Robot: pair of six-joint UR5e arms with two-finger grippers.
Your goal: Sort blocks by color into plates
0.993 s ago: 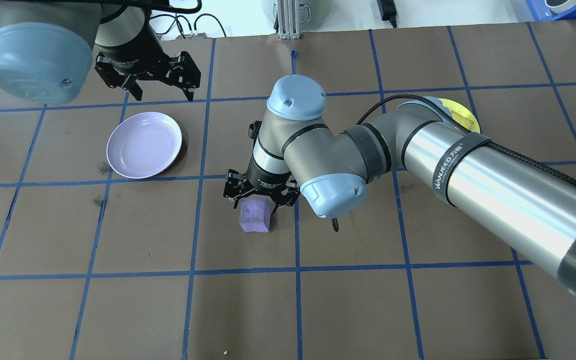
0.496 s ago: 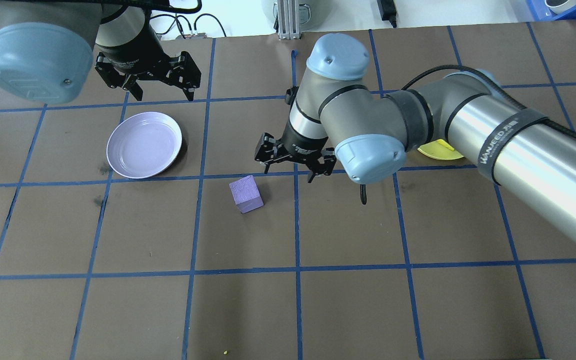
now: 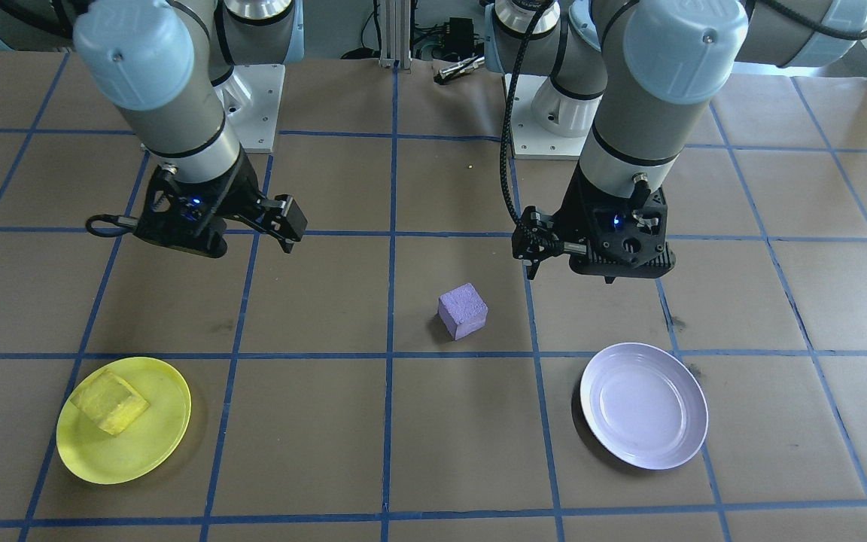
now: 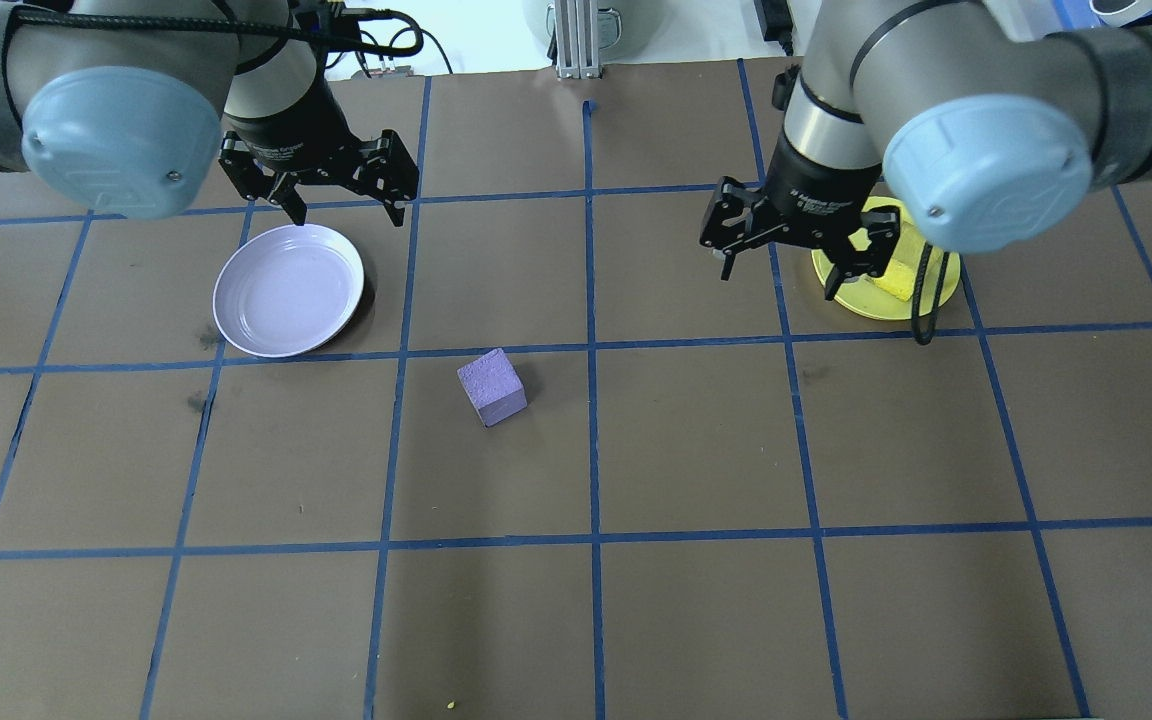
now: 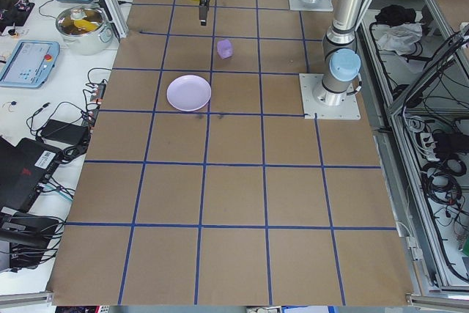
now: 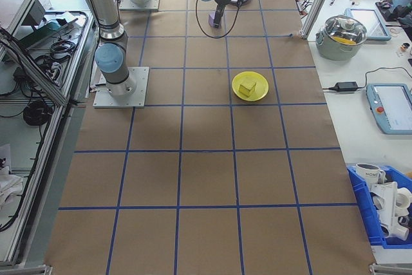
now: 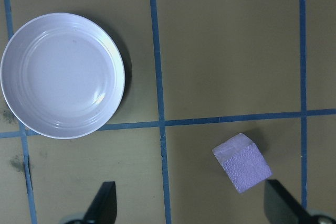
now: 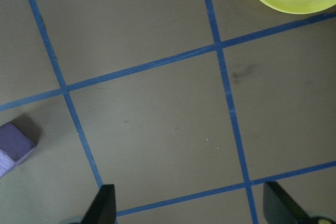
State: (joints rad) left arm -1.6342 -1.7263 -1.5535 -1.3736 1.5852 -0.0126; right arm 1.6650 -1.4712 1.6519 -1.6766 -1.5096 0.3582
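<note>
Desk (image 4: 696,620), brown covering with a blue tape grid, carrying four task items. Yellow block (image 3: 111,402): lying inside the yellow plate (image 3: 159,444), toward the desk's right end on the side far from the robot; this colour judged sorted. Purple block (image 4: 491,386): alone on the bare desk near its middle, touching nothing, slightly turned against the grid lines. Lavender plate (image 4: 241,330): holding nothing, toward the desk's left end, near the purple block but apart from it, with a tape line between them. Left gripper (image 4: 346,197): raised above the desk on the robot's side of the lavender plate, fingers spread wide, holding nothing; its wrist camera takes in both the lavender plate and the purple block. Right gripper (image 4: 794,249): raised just beside the yellow plate on its inner side, fingers spread wide, holding nothing. Step in hand, as judged: the purple block is not yet picked up, and neither gripper is over it. Next move calls for one gripper, the left being nearer the destination, to come over the purple block, align its fingers with the block's turned faces, descend, close, and carry it into the lavender plate.
</note>
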